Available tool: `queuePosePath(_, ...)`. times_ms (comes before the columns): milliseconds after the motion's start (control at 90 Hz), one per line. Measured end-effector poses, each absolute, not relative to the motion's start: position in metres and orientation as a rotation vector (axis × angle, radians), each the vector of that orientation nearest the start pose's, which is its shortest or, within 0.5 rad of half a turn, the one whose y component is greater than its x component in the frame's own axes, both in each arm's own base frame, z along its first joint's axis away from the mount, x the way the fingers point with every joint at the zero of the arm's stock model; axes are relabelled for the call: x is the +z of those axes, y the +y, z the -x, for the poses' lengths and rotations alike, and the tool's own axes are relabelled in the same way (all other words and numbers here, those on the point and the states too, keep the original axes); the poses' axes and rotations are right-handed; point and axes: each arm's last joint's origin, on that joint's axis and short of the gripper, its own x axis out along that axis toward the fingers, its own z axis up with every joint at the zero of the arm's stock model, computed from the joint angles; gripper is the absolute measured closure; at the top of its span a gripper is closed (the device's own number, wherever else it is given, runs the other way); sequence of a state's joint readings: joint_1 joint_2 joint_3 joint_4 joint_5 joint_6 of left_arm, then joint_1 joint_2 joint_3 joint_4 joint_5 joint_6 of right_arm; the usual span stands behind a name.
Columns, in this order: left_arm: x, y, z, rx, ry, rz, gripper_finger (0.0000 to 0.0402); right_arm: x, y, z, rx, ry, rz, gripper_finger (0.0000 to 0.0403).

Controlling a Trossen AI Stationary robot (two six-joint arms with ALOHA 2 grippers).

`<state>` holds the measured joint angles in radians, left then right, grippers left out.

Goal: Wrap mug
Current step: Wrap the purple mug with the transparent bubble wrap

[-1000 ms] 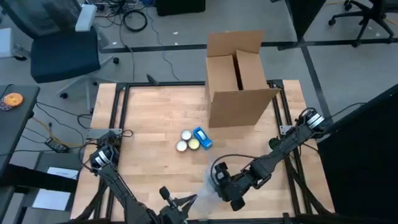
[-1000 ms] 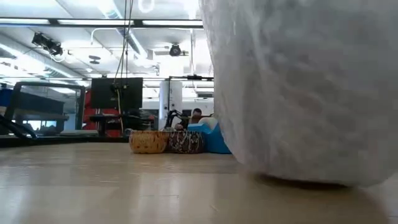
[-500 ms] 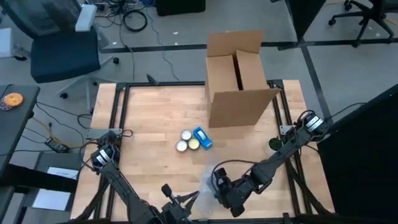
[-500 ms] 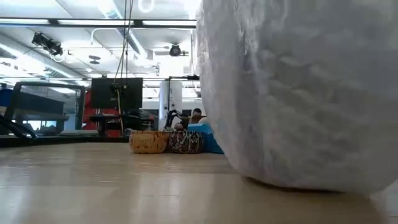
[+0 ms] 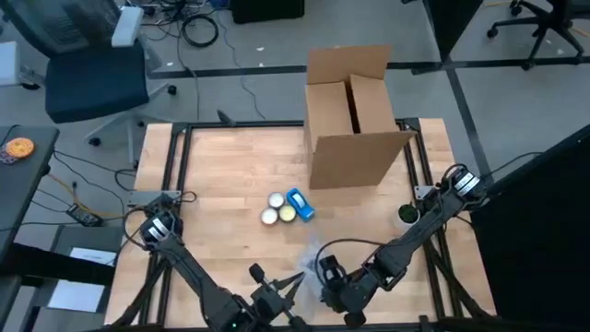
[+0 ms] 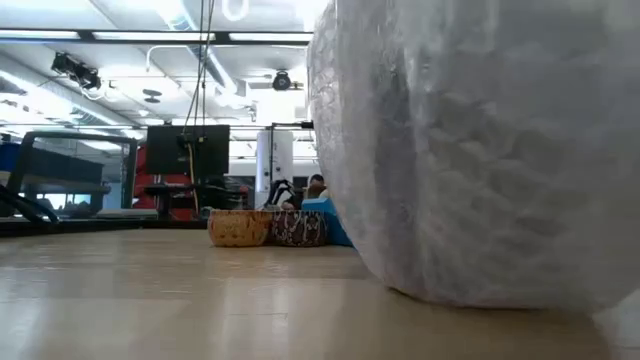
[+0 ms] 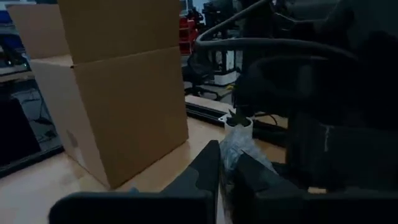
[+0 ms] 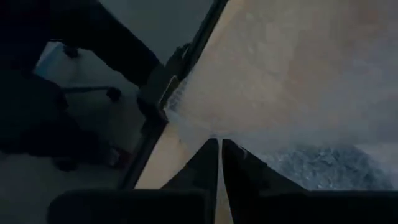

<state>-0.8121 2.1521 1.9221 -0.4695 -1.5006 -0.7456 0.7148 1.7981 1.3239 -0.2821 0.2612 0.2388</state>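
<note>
Mug hidden inside crinkly, translucent bubble wrap, pinched by left gripper and right gripper.

Two dark jointed arms with looping black cables.

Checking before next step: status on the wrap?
Both grippers, left gripper and right gripper, shut on bubble wrap at the near edge. Mug not visible. Nothing obstructing.

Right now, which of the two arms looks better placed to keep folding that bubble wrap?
Probably the right gripper: it is shut on the bubble wrap, directly over the bundle. The left gripper pinches only its edge.
</note>
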Motion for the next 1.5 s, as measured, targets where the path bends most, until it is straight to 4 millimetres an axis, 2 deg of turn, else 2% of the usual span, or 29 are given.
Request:
queuePosePath(222,0.282,-0.318,-0.350,0.695,0.030,0.107,0.0402,0.226,0.261,-0.295,0.302,0.651,0.083,0.0403)
queuePosePath(367,0.282,-0.318,-0.350,0.693,0.032,0.108,0.0402,0.226,0.269,-0.284,0.269,0.635,0.092,0.0403)
queuePosePath(544,0.281,-0.319,-0.350,0.692,0.034,0.105,0.0402,0.258,0.265,-0.263,0.251,0.582,0.108,0.0403)
queuePosePath(678,0.281,-0.319,-0.350,0.688,0.037,0.106,0.0402,0.274,0.247,-0.249,0.044,0.540,0.238,0.0403)
queuePosePath(767,0.281,-0.319,-0.350,0.688,0.037,0.106,0.0402,0.277,0.236,-0.250,-0.107,0.505,0.301,0.0403)
queuePosePath(867,0.281,-0.319,-0.350,0.688,0.037,0.106,0.0402,0.268,0.229,-0.265,-0.134,0.517,0.280,0.0403)
queuePosePath(967,0.281,-0.319,-0.350,0.688,0.037,0.106,0.0402,0.246,0.231,-0.283,-0.095,0.548,0.246,0.0403)
queuePosePath(1056,0.281,-0.319,-0.350,0.688,0.038,0.105,0.0402,0.224,0.238,-0.297,-0.033,0.568,0.244,0.0403)
queuePosePath(1156,0.281,-0.319,-0.350,0.687,0.038,0.105,0.0402,0.213,0.250,-0.307,0.070,0.531,0.197,0.0403)
queuePosePath(1300,0.281,-0.320,-0.350,0.685,0.040,0.104,0.0402,0.209,0.265,-0.307,0.205,0.516,0.139,0.0403)
queuePosePath(1500,0.281,-0.319,-0.350,0.683,0.040,0.108,0.0402,0.208,0.272,-0.300,0.227,0.519,0.144,0.0403)
